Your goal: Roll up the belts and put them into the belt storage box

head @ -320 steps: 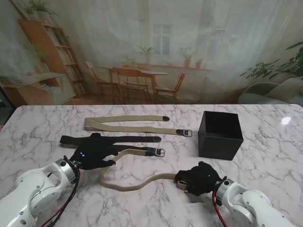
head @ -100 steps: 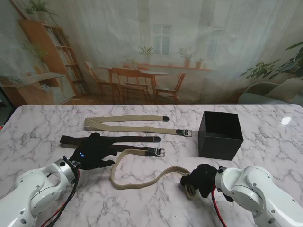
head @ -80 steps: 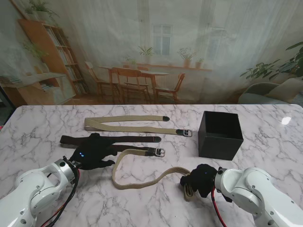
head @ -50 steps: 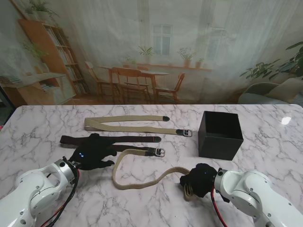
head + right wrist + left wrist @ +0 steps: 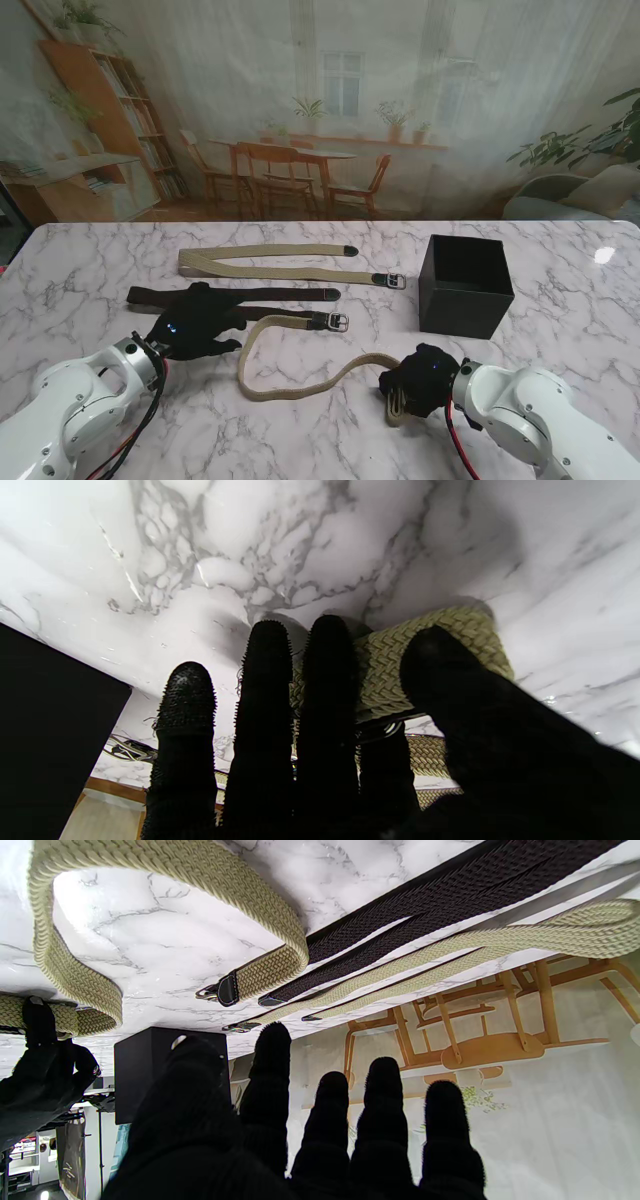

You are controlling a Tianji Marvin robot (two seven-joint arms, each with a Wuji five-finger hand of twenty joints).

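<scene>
From the stand cam the right hand just looks like a black blob nearer to me than the black storage box, but the right wrist cam shows its fingers clamped around a rolled end of the tan belt. Left hand hovers flat and spread above the dark belt, left of the box, holding nothing

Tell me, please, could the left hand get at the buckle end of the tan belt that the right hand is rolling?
Probably yes. The left hand hovers open above the black belt, and the tan belt's buckle sits just to its right on bare marble, with nothing between them.
</scene>
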